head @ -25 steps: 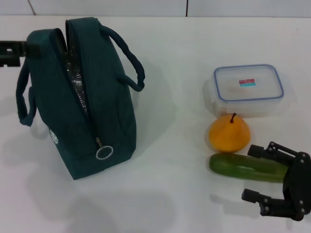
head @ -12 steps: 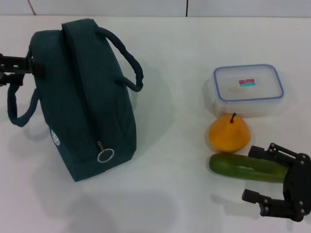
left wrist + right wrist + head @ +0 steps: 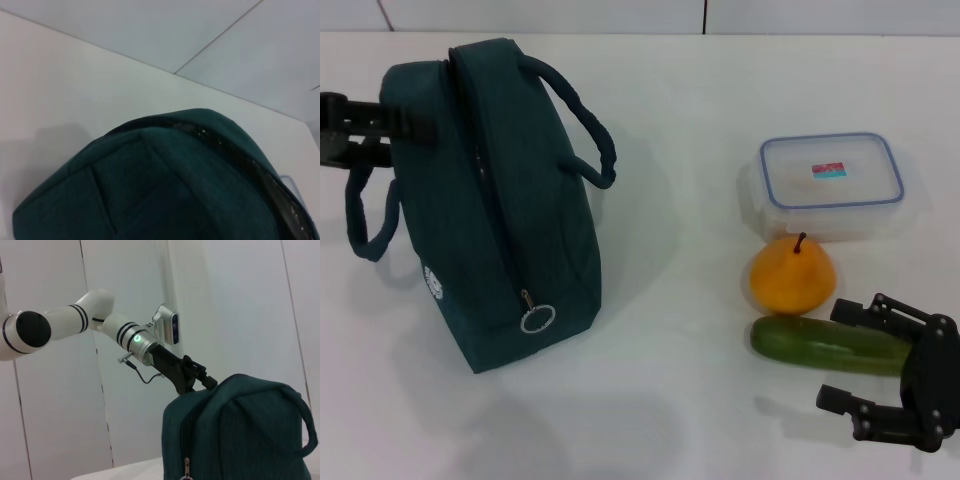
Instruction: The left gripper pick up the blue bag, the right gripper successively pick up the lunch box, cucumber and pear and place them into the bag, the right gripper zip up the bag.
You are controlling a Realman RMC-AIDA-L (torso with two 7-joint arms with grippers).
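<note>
Since a second ago the blue bag (image 3: 500, 215) has fallen shut as the left hand (image 3: 365, 125), wide open, is at its top, so reopening it comes next, while the right hand (image 3: 865, 370) waits wide beside the cucumber (image 3: 825, 344).

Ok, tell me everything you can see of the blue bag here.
The blue bag is dark teal fabric with two loop handles, a white round logo and a ring zip pull at its near end. It stands upright on the white table, zip undone, its sides nearly together. The left gripper is at its far upper edge.
</note>
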